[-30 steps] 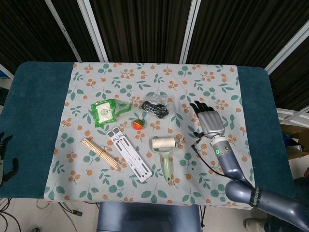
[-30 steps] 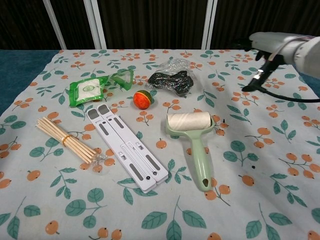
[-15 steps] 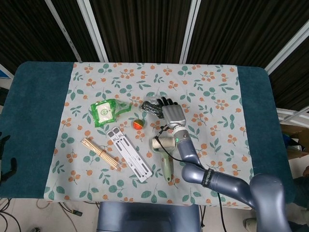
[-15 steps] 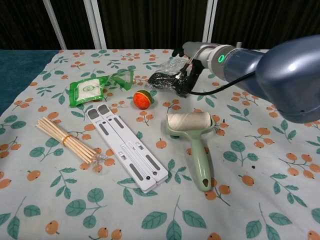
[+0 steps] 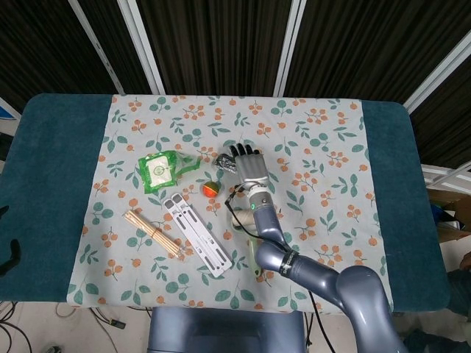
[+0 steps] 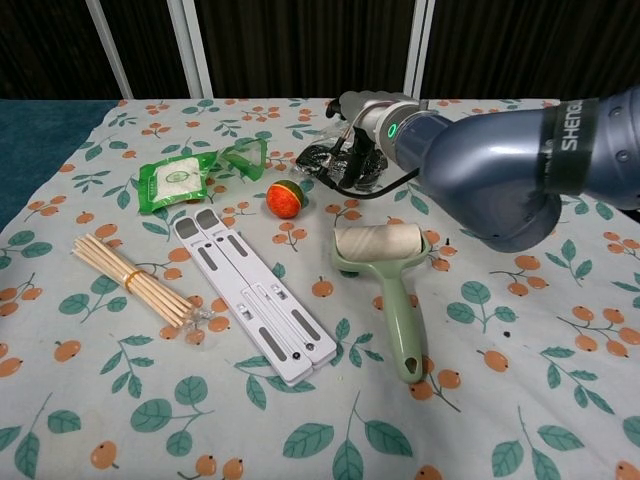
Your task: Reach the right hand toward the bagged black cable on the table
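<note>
Fingers (image 5: 245, 153) of the right hand (image 5: 250, 166) are spread, pointing away from the robot and holding nothing, directly above the bagged black cable (image 6: 328, 160). That bag lies on the flowered cloth of the counter (image 5: 59, 169), near its middle, just beyond the orange ball (image 5: 211, 188) and beside the green packet (image 5: 163, 169). In the head view the hand covers part of the bag; the black cable shows through the clear plastic on its left side. Whether the fingertips touch the plastic cannot be told. The reach looks nearly finished. To end it well, I would lower the palm straight down, keeping the fingers apart and centred over the dark coil, with the forearm lifted off the lint roller (image 6: 385, 268) below it. The left hand is partly visible at the far left edge of the head view.
</note>
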Robot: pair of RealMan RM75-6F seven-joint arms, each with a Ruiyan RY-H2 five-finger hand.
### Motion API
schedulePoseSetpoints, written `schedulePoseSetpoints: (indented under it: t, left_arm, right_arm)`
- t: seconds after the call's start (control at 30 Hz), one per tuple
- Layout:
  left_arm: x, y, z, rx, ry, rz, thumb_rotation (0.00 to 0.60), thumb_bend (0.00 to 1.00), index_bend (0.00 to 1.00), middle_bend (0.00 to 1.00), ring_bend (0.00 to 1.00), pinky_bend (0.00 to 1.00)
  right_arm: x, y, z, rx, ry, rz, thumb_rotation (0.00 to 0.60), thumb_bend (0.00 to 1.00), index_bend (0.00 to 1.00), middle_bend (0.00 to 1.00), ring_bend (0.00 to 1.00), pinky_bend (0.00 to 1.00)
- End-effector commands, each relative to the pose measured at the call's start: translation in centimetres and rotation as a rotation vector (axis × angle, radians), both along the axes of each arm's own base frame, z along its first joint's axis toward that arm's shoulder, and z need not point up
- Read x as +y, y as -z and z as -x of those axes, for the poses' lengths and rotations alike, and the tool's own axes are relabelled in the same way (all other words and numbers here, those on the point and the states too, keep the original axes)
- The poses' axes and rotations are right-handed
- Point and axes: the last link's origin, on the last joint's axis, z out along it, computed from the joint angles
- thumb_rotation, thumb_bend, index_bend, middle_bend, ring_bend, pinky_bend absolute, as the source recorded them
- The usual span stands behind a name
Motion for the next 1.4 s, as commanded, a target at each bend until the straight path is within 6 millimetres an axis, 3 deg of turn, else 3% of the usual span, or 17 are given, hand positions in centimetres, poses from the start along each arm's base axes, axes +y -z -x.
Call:
schedulePoseSetpoints:
  t: [0.03, 0.53, 0.63, 0.8, 0.93, 1.23, 1.4]
  left_arm:
    - [0.0, 0.0, 0.0, -0.003, -0.005, 0.000, 0.600, 0.55, 0.12, 0.00, 0.00, 0.01]
    - [-0.1, -0.1, 0.1, -0.004, -0.028, -0.004, 0.600, 0.55, 0.12, 0.00, 0.00, 0.01]
    - [-0.1, -0.1, 0.2, -0.005, -0.035, -0.007, 0.600, 0.55, 0.12, 0.00, 0.00, 0.01]
    - [-0.1, -0.1, 0.2, -0.007, -0.038, -0.006, 0.600, 0.55, 0.12, 0.00, 0.00, 0.01]
    - [-0.2, -0.1, 0.2, -0.007, -0.043, -0.002, 0.600, 0.55, 0.12, 0.00, 0.00, 0.01]
    - [-0.2, -0.2, 0.2, -0.006, -0.045, -0.007, 0.600, 0.55, 0.12, 0.00, 0.00, 0.01]
    - [-0.2, -0.1, 0.2, -0.007, -0.045, -0.005, 0.600, 0.55, 0.12, 0.00, 0.00, 0.01]
  right_arm:
    - [0.0, 1.1, -1.0, -0.019, -0.013, -0.014, 0.600, 0.23, 0.16, 0.17, 0.16, 0.21]
    - [-0.7, 2.9, -0.5, 0.054, -0.023, -0.012, 0.600, 0.24, 0.23, 0.25, 0.25, 0.23]
    - [-1.1, 2.8, 0.0, 0.053, -0.002, -0.012, 0.600, 0.29, 0.28, 0.30, 0.30, 0.25]
    - [-1.2, 2.6, 0.6, 0.031, 0.018, 0.010, 0.600, 0.45, 0.39, 0.45, 0.48, 0.38]
    - [-1.3, 2.5, 1.3, 0.051, 0.013, 0.004, 0.600, 0.46, 0.41, 0.49, 0.52, 0.38]
    - [-1.8, 1.1, 1.7, 0.026, -0.009, 0.049, 0.600, 0.47, 0.46, 0.55, 0.58, 0.40]
    - [-2.2, -0.9, 1.8, -0.083, -0.014, 0.101, 0.600, 0.47, 0.47, 0.55, 0.59, 0.40]
